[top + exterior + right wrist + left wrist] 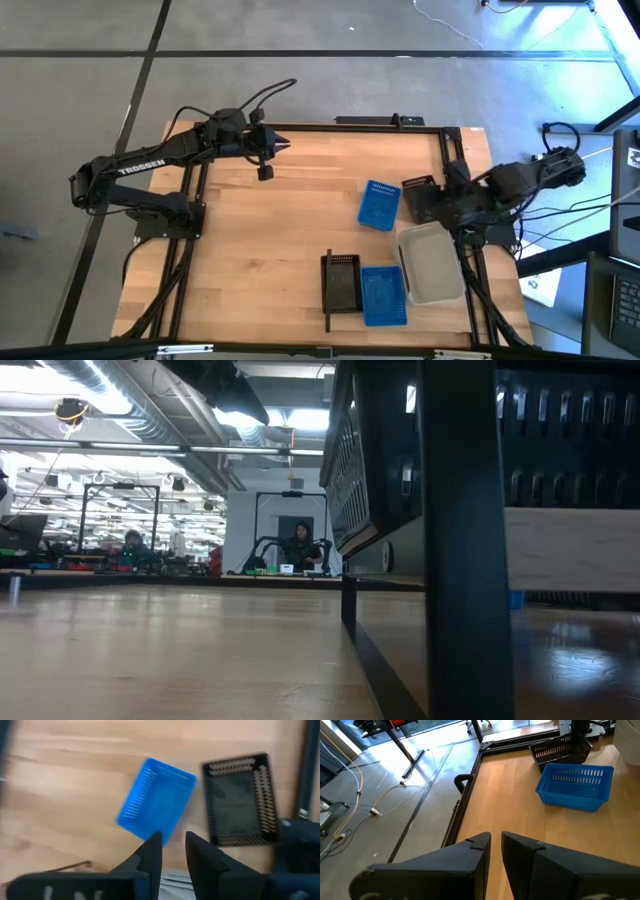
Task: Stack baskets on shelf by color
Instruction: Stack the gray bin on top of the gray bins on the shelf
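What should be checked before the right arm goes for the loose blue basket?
1. Right gripper empty, fingers parted: ok.
2. Loose blue basket upright, open side up: ok.
3. Loose blue basket apart from the loose black basket: ok.
4. Left gripper empty, at the table's edge, away from the baskets: ok.
5. Second blue basket already sitting on the shelf: ok.

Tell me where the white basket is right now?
From above, the white basket sits on the table's right side, touching the near blue basket and just under the right claw.
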Controlling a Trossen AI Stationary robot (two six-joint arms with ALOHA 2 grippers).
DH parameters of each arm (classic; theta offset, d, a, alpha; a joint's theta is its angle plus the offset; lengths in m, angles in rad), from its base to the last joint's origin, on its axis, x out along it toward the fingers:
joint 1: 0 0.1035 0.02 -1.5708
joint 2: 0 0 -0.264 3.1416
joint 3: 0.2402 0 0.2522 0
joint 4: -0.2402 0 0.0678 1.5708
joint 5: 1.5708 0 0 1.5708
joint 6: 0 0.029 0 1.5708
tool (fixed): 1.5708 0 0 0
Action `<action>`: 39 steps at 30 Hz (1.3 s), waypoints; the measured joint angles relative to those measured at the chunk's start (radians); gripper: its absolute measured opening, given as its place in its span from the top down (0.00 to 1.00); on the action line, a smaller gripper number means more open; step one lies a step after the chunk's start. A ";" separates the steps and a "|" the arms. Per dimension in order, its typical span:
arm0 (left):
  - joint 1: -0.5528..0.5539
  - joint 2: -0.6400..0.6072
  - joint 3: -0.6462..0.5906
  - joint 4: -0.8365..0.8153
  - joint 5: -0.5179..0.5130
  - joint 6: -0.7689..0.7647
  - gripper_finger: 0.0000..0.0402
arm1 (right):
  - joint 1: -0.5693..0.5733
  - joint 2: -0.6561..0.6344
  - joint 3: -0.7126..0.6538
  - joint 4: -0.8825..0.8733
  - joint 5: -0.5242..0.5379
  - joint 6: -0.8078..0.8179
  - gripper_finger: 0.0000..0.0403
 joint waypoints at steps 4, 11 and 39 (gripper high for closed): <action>0.000 0.000 0.000 0.000 0.000 -0.019 0.90 | -0.050 0.000 -0.066 0.002 -0.084 -0.026 0.79; -0.008 0.000 0.000 0.000 0.000 -0.024 0.90 | -0.084 0.000 -0.119 0.090 -0.200 -0.103 0.79; -0.007 0.000 0.000 -0.001 0.000 -0.024 0.90 | -0.083 0.027 -0.121 0.211 -0.533 -0.155 0.79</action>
